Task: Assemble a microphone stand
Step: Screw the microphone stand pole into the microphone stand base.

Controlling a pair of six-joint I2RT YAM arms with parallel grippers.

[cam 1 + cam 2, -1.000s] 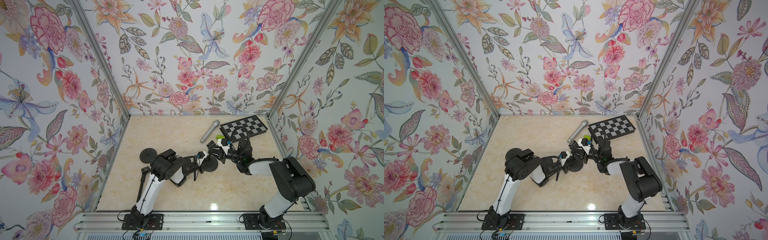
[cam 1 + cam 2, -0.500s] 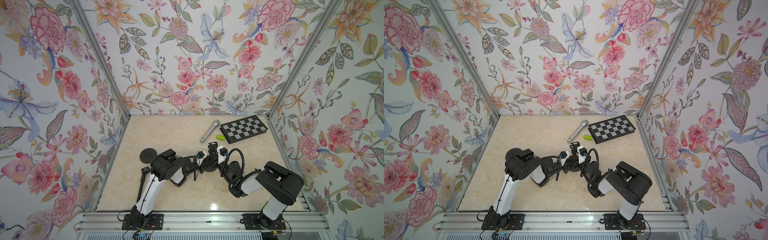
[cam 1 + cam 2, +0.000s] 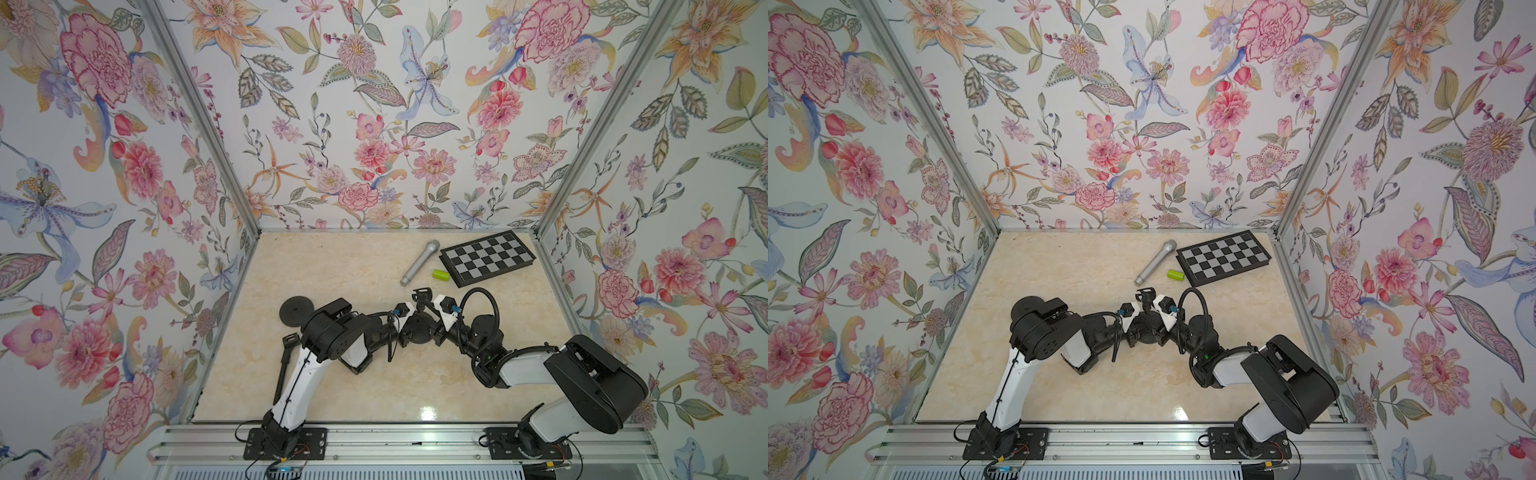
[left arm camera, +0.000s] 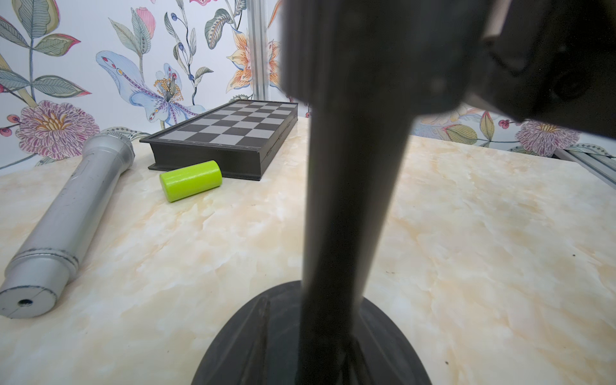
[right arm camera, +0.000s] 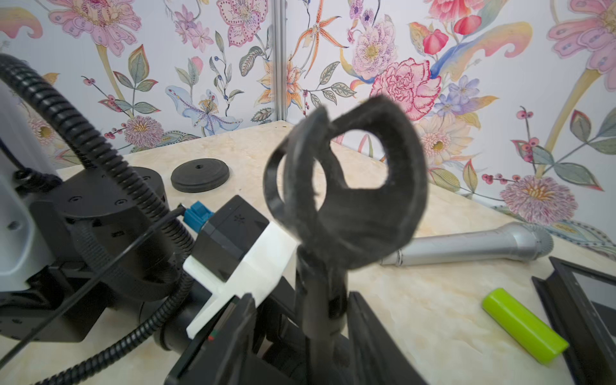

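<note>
Stand (image 5: 320,300): black, upright at desk (image 3: 332,270) centre; round base (image 4: 266,333), clip (image 5: 350,186) on top. Left hand (image 3: 410,330): narrow, clamped on pole (image 4: 350,200). Right hand (image 5: 306,320): parted astride pole, clear of it.

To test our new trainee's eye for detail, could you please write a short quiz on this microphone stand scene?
1. True or false: the silver microphone sits in the stand's clip.
2. What lies between the microphone and the chessboard?
A) a green cylinder
B) a red ball
C) a coiled cable
3. Fill in: the loose black disc lies flat close beside the robot's ___ arm.

Key:
1. False. It lies on the table, apart from the stand.
2. A.
3. Left. The disc is right beside the left arm.
</note>
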